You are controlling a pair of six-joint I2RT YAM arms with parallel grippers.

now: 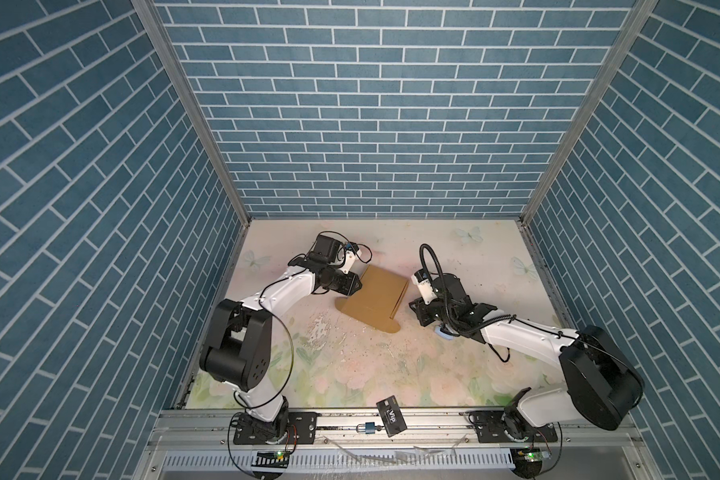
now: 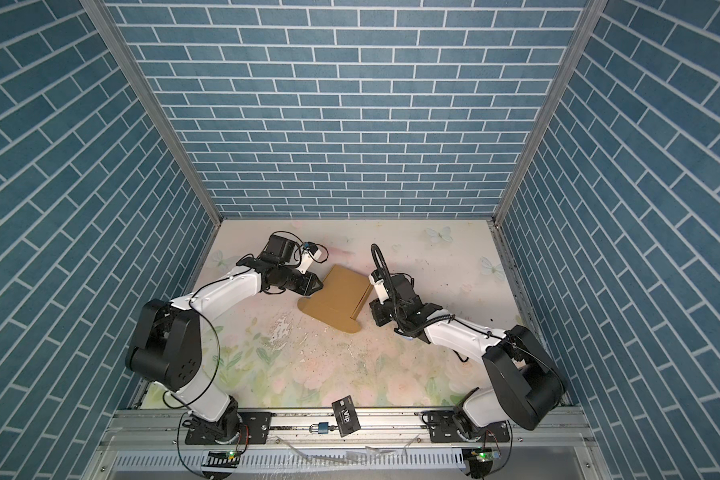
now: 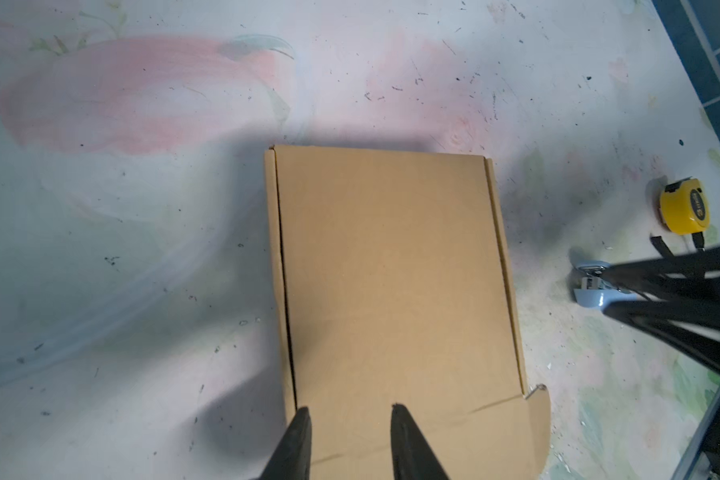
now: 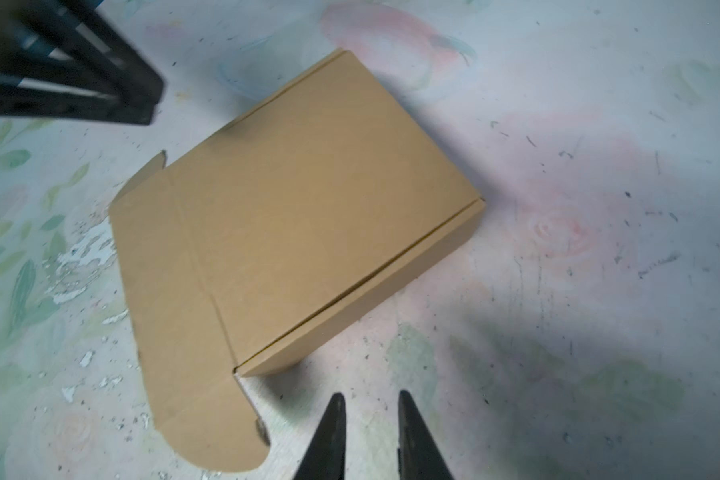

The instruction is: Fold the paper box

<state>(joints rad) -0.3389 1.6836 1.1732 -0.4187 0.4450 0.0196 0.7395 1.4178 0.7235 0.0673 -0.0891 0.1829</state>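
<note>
The paper box [image 1: 373,297] lay on the table [image 1: 350,374] between my two arms, toward the back, its lid down over the tray and the front flap [image 4: 163,311] with its rounded ears splayed out flat. My left gripper [image 3: 350,407] was over the lid near the flap end, jaws apart with nothing in them. My right gripper [image 4: 371,394] stood just beside the side wall, jaws slightly apart and empty too. I judged the cardboard light and stiff, springy at the creases, and likely to skate on the smooth surface if pushed from one side. The flap's free edge looked the best place to pinch, while the other arm pinned the lid.
</note>
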